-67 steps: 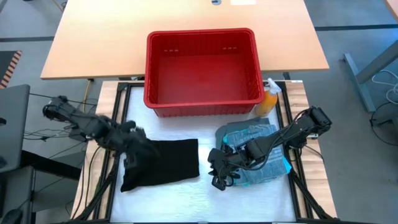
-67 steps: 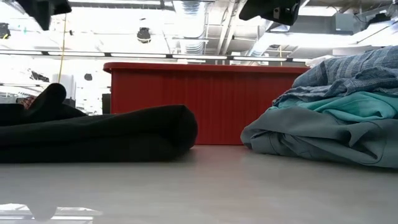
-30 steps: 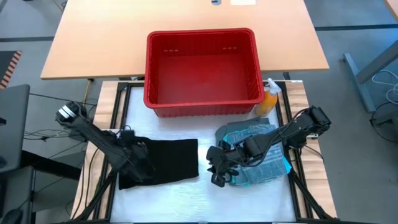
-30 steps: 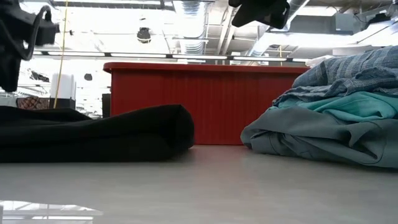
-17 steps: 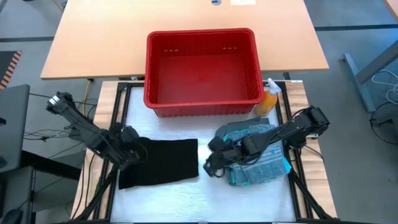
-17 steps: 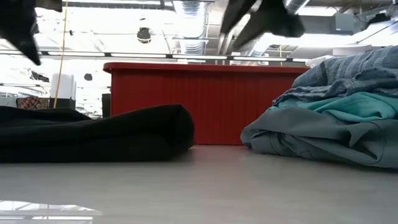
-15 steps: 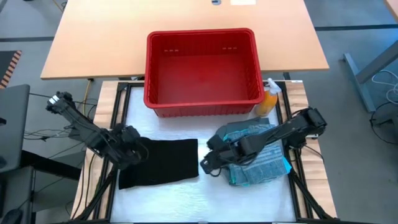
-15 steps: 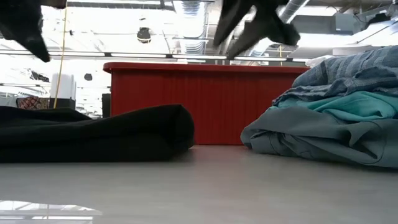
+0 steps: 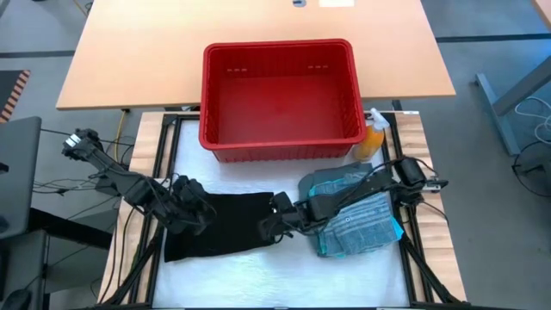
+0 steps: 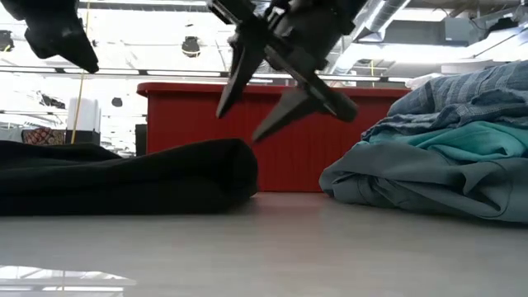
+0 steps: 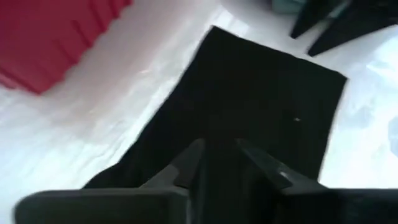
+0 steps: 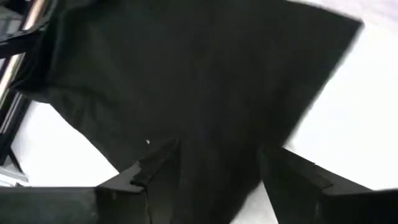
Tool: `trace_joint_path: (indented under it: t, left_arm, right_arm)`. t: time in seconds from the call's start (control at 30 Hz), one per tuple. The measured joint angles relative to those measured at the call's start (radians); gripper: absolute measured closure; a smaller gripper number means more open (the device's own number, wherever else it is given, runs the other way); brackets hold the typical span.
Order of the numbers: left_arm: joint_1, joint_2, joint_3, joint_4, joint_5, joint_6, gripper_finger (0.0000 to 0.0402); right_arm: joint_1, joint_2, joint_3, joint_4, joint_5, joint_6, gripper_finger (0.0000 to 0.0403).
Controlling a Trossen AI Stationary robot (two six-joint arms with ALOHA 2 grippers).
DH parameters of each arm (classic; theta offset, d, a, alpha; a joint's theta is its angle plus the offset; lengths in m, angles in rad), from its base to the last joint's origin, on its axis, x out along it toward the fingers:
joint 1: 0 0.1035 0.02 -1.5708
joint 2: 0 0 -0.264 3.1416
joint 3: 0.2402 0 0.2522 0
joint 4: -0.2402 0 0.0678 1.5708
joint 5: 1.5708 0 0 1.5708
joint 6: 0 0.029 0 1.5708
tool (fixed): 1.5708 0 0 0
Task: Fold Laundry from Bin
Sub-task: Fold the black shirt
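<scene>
- The white table top sits in front of a big wooden desk, and the low view shows a bright room with lamps and pipes overhead.
- On the left, the left gripper hangs over the left end of the black cloth. In its own wrist view its two fingers have a small gap between them and nothing is in that gap. The low view shows it up in the air, above the cloth.
- The black cloth lies folded and flat on the table top, in front of the left part of the bin. It looks like a thick dark roll in the low view.
- In the middle at the back stands the red bin. It is open on top and only its red floor shows inside.
- The right gripper reaches over the right end of the black cloth. Its fingers are spread wide apart and hold nothing. They point down, just above the cloth.
- On the right lies a pile of folded clothes, with a blue-grey striped one on top and teal and grey-green ones under it.
- An orange spray bottle stands just beside the right front corner of the bin, behind the pile.
</scene>
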Motion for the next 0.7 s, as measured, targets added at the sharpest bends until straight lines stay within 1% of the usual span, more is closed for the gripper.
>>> trace_joint_path:
  t: [0.17, 0.3, 0.37, 0.47, 0.53, 0.6, 0.7]
  left_arm:
    - [0.003, 0.019, 0.000, 0.018, 0.016, 0.006, 0.0272]
    - [0.004, 0.028, 0.000, 0.013, 0.024, 0.010, 0.0244]
    - [0.006, 0.031, 0.000, 0.007, 0.028, 0.011, 0.0239]
    - [0.006, 0.030, 0.000, 0.001, 0.030, 0.023, 0.0237]
    - [0.006, 0.031, 0.000, -0.001, 0.027, 0.037, 0.0237]
    - [0.006, 0.030, 0.000, 0.000, 0.026, 0.040, 0.0237]
    - [0.006, 0.030, 0.000, -0.002, 0.027, 0.040, 0.0237]
  right_arm:
    - [-0.023, 0.030, -0.004, -0.018, -0.081, 0.083, 0.0157]
    - [-0.042, 0.056, -0.004, -0.028, -0.111, 0.159, 0.0157]
    - [-0.043, 0.056, -0.004, -0.019, -0.111, 0.164, 0.0157]
    - [-0.039, 0.056, -0.004, 0.004, -0.075, 0.169, 0.0157]
    - [-0.039, 0.056, -0.004, -0.003, -0.068, 0.202, 0.0157]
    - [-0.039, 0.082, -0.002, -0.011, -0.070, 0.236, 0.0157]
    - [-0.031, 0.130, -0.003, -0.019, -0.100, 0.267, 0.0159]
